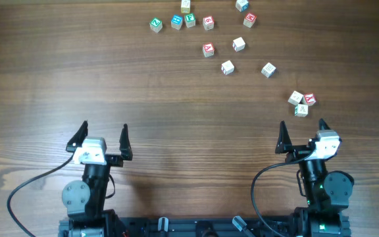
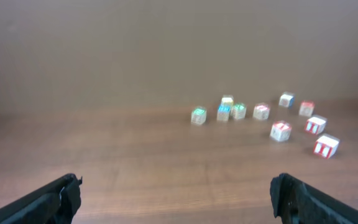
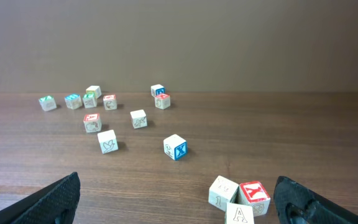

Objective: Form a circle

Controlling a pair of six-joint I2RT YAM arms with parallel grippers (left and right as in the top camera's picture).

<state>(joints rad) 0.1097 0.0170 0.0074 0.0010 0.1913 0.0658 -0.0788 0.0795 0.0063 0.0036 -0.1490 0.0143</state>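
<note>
Wood-grain table (image 1: 77,72) runs bare across the left and centre of the overhead frame, leaving broad room ahead of both arms. Pale alphabet cubes (image 1: 208,49) lie scattered in a loose arc across the upper right, not closed into a circle: a row (image 1: 176,22) of four near the top edge, singles spaced apart below, and a touching trio (image 1: 297,99) at right, just above the right gripper (image 1: 302,125). That gripper and the left gripper (image 1: 104,128), lower left, both stand with jaws wide, holding nothing.
</note>
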